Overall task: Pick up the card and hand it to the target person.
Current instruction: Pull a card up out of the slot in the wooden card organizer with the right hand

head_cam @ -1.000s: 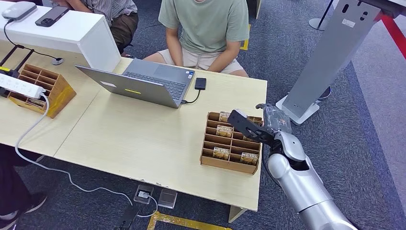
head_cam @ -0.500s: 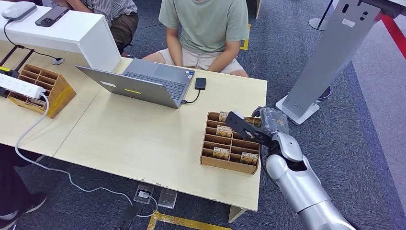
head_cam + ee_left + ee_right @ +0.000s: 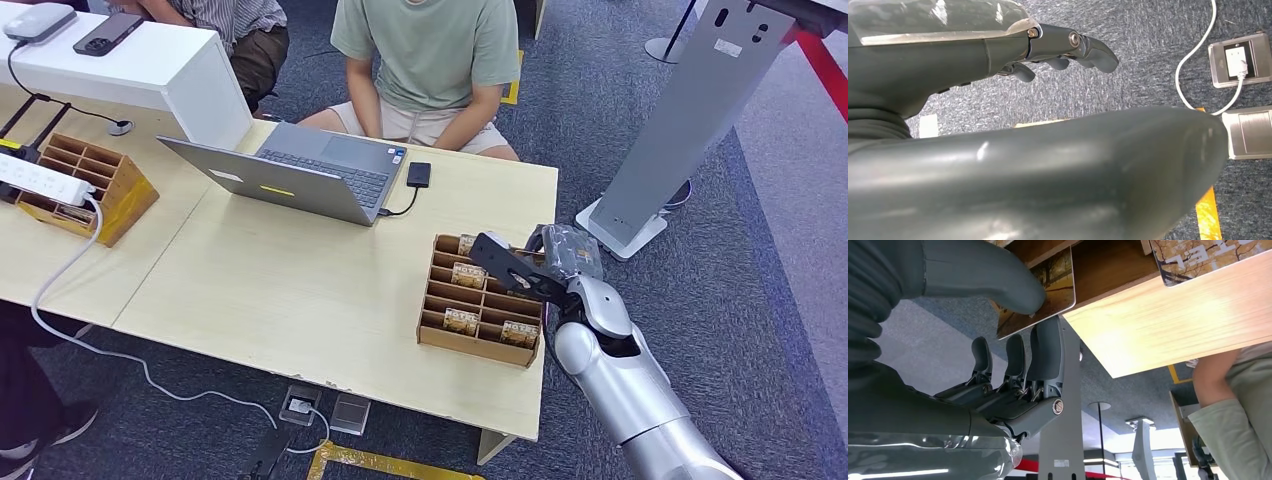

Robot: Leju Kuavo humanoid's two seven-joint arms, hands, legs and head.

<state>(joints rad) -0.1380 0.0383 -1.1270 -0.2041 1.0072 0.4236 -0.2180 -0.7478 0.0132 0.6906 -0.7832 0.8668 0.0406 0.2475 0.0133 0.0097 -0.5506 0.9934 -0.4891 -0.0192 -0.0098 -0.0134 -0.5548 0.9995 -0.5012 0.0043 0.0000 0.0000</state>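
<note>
Reaching over the far right corner of the wooden organizer (image 3: 480,300) on the bench (image 3: 300,290), we are pinching a card (image 3: 1040,292) with our right hand (image 3: 545,265); in the right wrist view the thumb is pressing on its printed face while the fingers (image 3: 1045,355) are backing it from the other side, and the card is still sitting partly in its slot. Other cards are standing in nearby compartments. Our left hand (image 3: 998,65) is hanging over the carpet, fingers loosely apart, holding nothing. A person in a green shirt (image 3: 430,50) is sitting across the bench behind a laptop (image 3: 290,175)
</note>
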